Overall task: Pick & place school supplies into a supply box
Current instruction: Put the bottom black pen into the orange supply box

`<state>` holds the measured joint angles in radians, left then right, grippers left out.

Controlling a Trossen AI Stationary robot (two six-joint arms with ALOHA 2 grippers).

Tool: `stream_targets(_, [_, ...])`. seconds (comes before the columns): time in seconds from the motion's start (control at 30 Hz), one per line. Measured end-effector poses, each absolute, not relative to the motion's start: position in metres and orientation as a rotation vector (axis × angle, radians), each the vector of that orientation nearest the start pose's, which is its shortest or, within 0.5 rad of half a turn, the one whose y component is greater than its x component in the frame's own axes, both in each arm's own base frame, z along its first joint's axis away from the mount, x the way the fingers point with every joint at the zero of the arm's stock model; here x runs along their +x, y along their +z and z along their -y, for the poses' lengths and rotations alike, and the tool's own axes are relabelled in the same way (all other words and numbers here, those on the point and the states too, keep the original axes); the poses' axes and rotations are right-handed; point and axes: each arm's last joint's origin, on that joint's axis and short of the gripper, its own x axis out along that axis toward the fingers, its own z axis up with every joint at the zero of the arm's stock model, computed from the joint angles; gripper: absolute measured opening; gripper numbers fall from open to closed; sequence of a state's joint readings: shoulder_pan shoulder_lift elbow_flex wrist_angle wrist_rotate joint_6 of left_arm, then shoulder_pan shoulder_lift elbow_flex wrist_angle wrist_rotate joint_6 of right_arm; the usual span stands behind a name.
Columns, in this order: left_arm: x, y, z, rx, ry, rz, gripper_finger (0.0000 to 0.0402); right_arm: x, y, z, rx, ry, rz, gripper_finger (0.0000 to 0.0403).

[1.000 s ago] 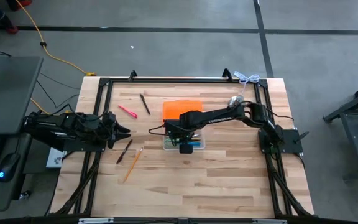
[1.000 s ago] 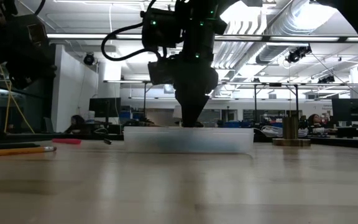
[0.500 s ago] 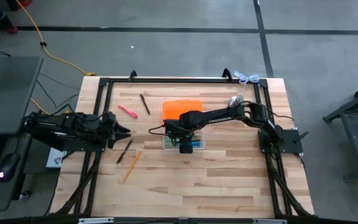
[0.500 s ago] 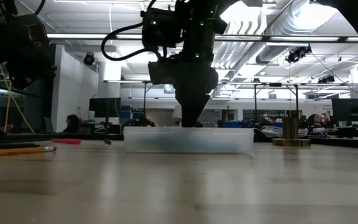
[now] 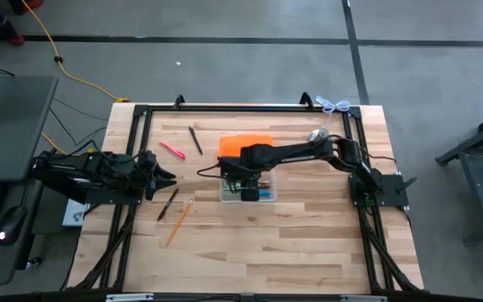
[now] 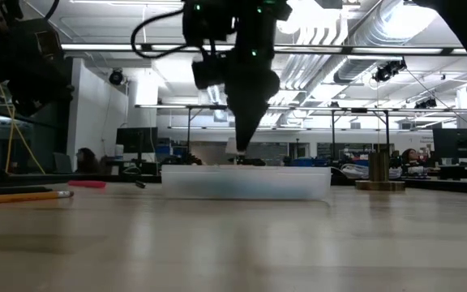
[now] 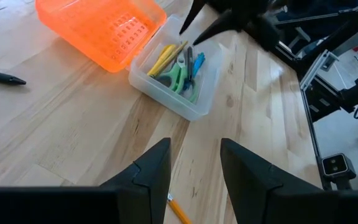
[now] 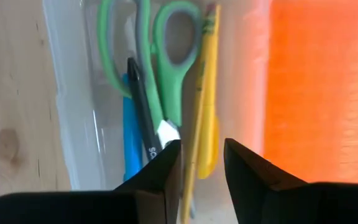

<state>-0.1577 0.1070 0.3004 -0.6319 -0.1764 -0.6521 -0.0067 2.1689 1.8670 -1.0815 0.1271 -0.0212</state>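
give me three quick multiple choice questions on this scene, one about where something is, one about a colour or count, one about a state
1. Where is the right gripper?
A. over the clear supply box
B. parked at the table's left edge
C. over the pink pen

2. What colour is the box's lid?
A. blue
B. orange
C. black

3. How do the right gripper's fingers stand?
A. shut on the scissors
B. apart, holding nothing
C. shut on a loose pencil

Answers:
1 A, the high view shows the right arm reaching over the box, while the left gripper waits at the table's left side.
2 B, the open lid lies bright orange beside the box.
3 B, the right wrist view shows a gap between the fingers, with the scissors lying in the box below.
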Motion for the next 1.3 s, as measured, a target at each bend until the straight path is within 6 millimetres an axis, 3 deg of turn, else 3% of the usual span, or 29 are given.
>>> stream_targets(0.5, [0.073,0.196,0.007,-0.57,0.151,-0.421,0.017,0.439,0.271,0.015,-0.187,-0.179,-1.327,0.0095])
stream_targets(1.3, [0.073,0.195,0.007,-0.547,0.153,-0.435,0.017,0.386,0.354,0.042,-0.127,-0.337,-1.171,0.0094])
